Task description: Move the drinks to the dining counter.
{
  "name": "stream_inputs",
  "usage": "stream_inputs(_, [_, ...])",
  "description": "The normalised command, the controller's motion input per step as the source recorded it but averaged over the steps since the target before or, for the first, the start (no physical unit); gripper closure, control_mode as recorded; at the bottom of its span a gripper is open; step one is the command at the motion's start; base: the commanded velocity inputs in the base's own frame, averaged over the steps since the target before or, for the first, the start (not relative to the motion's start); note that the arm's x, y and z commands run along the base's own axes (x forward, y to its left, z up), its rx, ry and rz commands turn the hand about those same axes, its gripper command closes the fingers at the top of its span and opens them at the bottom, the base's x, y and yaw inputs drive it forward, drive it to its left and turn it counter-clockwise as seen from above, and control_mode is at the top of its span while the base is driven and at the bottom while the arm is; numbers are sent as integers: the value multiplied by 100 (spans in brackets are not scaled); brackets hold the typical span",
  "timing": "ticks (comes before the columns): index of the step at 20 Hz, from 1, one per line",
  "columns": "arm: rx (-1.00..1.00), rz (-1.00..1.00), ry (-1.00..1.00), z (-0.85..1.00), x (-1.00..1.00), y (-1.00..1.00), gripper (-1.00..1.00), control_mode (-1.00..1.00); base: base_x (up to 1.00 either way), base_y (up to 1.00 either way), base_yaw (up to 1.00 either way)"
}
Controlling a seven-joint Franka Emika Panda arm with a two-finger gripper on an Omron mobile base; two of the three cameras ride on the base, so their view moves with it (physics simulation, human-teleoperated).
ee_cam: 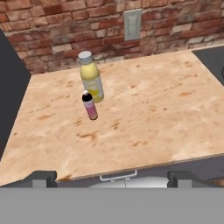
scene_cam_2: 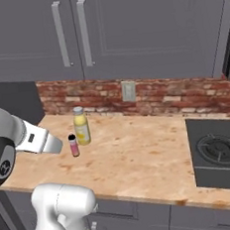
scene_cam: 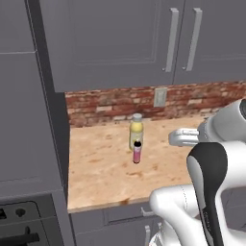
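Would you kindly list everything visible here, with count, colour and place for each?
yellow bottle: one, yellow with a pale cap, upright on the wood counter, near the brick wall.
pink bottle: one, pink with a dark cap, upright just in front of the yellow bottle.
wood counter: one, light wood, below the wall cabinets.
brick backsplash: one, red-brown, behind the counter.
wall outlet: one, pale grey, on the backsplash.
wall cabinets: grey, two handled doors, above the backsplash.
stovetop: one, dark grey, set in the counter's right end.
drawer handle: one, silver, under the counter edge.
gripper: one, dark fingertips spread wide apart, before the counter edge.
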Motion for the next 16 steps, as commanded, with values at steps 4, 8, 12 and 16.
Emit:
stream_inputs(4, [0, 0, 0, 0, 0, 0, -100, 100, 52, 0, 31])
stream_inputs(8, [0, 0, 0, 0, 0, 0, -100, 100, 37, 0, 28])
stream_inputs(12, [0, 0, 0, 0, 0, 0, -100, 100, 19, 0, 21])
stream_inputs(16, [0, 0, 0, 0, 0, 0, -100, 100, 19, 0, 12])
